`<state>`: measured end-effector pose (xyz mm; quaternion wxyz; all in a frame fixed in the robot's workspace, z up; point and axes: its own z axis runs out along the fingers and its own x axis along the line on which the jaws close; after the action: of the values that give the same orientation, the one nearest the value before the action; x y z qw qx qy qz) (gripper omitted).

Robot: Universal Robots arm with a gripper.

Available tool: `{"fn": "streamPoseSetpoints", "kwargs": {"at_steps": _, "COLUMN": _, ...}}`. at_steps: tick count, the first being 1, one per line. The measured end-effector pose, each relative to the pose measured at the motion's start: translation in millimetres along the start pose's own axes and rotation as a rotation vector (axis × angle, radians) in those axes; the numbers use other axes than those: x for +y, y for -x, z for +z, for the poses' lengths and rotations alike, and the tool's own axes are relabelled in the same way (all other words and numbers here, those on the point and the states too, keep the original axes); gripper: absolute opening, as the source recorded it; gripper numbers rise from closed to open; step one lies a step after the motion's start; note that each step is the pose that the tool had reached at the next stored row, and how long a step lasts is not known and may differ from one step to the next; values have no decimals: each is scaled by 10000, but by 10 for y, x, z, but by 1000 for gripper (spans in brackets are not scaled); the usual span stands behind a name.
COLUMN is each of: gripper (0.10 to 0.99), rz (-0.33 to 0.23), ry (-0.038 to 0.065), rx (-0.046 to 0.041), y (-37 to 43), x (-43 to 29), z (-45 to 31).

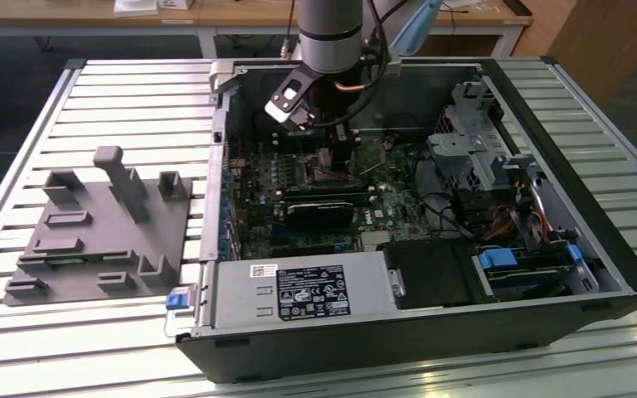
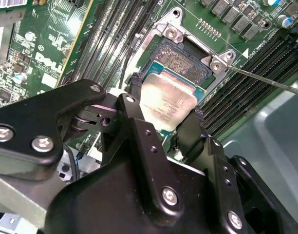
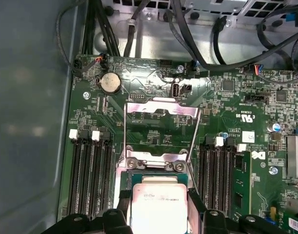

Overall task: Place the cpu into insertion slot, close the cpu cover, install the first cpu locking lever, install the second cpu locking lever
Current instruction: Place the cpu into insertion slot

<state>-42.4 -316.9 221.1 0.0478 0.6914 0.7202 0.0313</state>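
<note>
arm (image 1: 330, 29) upright, wrist down in computer case (image 1: 407, 348) | jaws pinch cpu (image 2: 168, 105) edges | cpu metal top up, over insertion slot (image 2: 180, 58) | cpu cover (image 3: 161, 108) open

Top of cpu (image 2: 168, 105) dull metal; fingers (image 2: 190, 134) matt blk; cpu cover (image 3: 161, 108) shiny sheet metal.

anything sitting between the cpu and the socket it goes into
Nothing visible does. The pincer grips the cpu by two opposite edges over the insertion slot, whose pin field shows bare beyond the chip. The cpu cover is swung back, off the socket opening.
</note>
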Motion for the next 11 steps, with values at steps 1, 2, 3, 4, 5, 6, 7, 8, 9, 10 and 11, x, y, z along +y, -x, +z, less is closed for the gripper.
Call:
{"fn": "streamPoseSetpoints", "kwargs": {"at_steps": 1, "gripper": 541, "rz": 53, "ry": -1, "rx": -6, "y": -2, "x": -2, "z": 7}}
{"fn": "streamPoseSetpoints", "kwargs": {"at_steps": 2, "gripper": 541, "rz": 118, "ry": -3, "rx": -13, "y": -2, "x": -7, "z": 15}}
{"fn": "streamPoseSetpoints", "kwargs": {"at_steps": 3, "gripper": 541, "rz": 176, "ry": -5, "rx": -20, "y": -3, "x": -12, "z": 24}}
{"fn": "streamPoseSetpoints", "kwargs": {"at_steps": 4, "gripper": 541, "rz": 209, "ry": -5, "rx": -23, "y": -3, "x": -14, "z": 35}}
{"fn": "streamPoseSetpoints", "kwargs": {"at_steps": 5, "gripper": 541, "rz": 216, "ry": -5, "rx": -24, "y": -4, "x": -15, "z": 48}}
{"fn": "streamPoseSetpoints", "kwargs": {"at_steps": 6, "gripper": 541, "rz": 216, "ry": -6, "rx": -26, "y": -4, "x": -17, "z": 61}}
{"fn": "streamPoseSetpoints", "kwargs": {"at_steps": 7, "gripper": 541, "rz": 217, "ry": -6, "rx": -31, "y": -4, "x": -19, "z": 74}}
{"fn": "streamPoseSetpoints", "kwargs": {"at_steps": 8, "gripper": 541, "rz": 217, "ry": -7, "rx": -36, "y": -5, "x": -22, "z": 89}}
{"fn": "streamPoseSetpoints", "kwargs": {"at_steps": 9, "gripper": 541, "rz": 217, "ry": -7, "rx": -39, "y": -5, "x": -26, "z": 103}}
{"fn": "streamPoseSetpoints", "kwargs": {"at_steps": 10, "gripper": 541, "rz": 217, "ry": -7, "rx": -43, "y": -6, "x": -30, "z": 115}}
{"fn": "streamPoseSetpoints", "kwargs": {"at_steps": 11, "gripper": 541, "rz": 216, "ry": -7, "rx": -43, "y": -6, "x": -34, "z": 126}}
